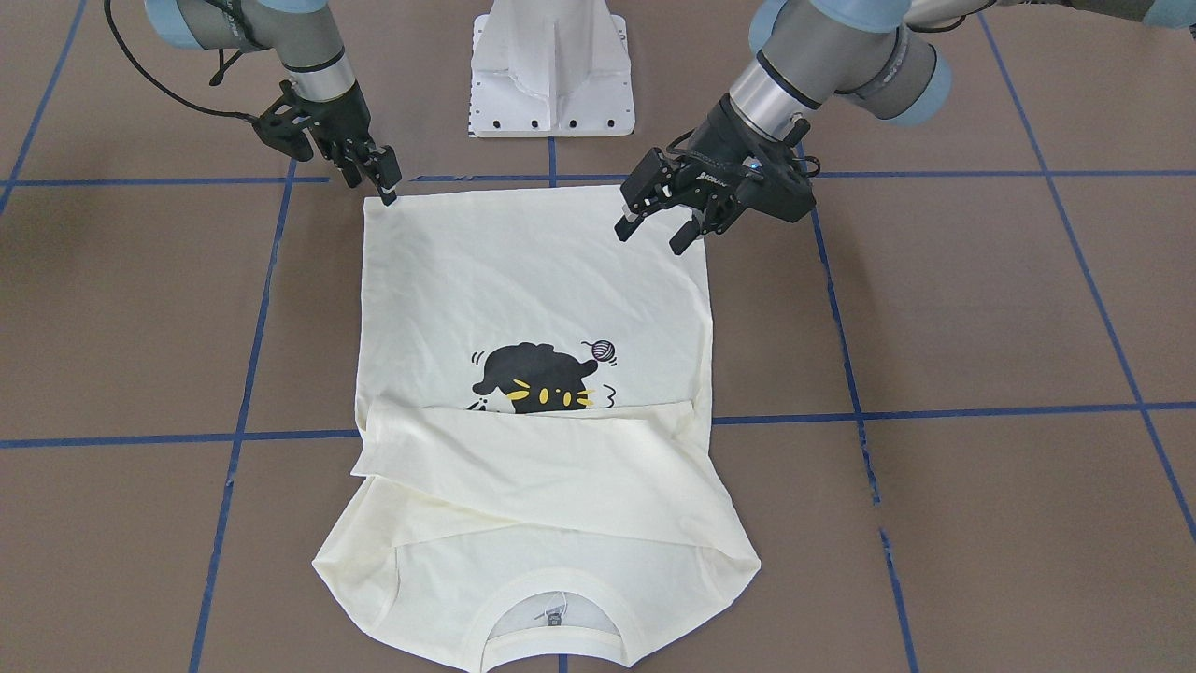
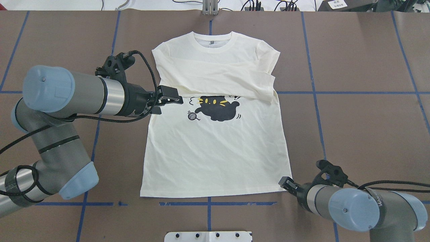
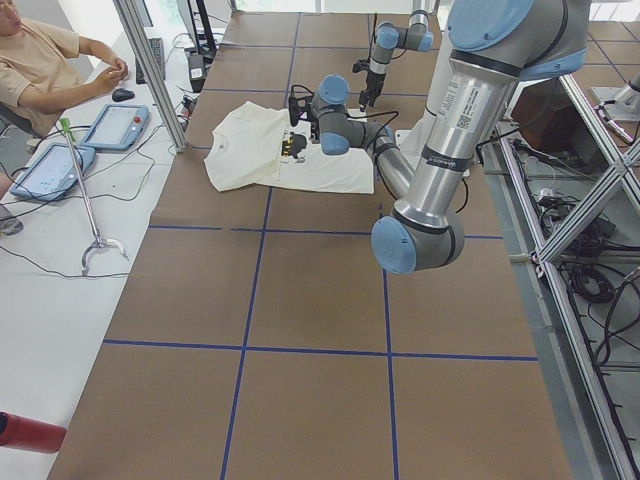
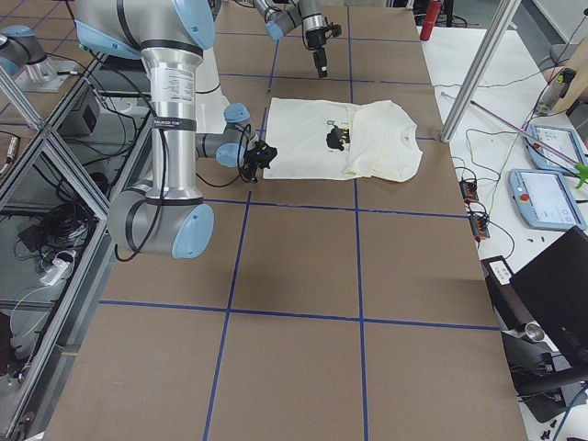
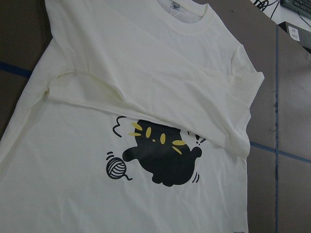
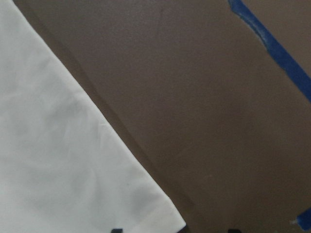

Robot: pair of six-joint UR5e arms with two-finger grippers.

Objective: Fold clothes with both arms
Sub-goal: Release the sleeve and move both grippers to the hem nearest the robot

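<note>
T-shirt [image 1: 533,280]: sleeves [image 1: 533,463] folded across, body fold undone; I log left claw [image 1: 651,238] spread over it, right claw [image 1: 387,192] spread at upper-left corner.

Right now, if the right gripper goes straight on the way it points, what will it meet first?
Most likely the T-shirt's hem corner: the right gripper points down at it, and its wrist view shows that corner right ahead, with bare table beside it. How far above the cloth is unclear.
</note>
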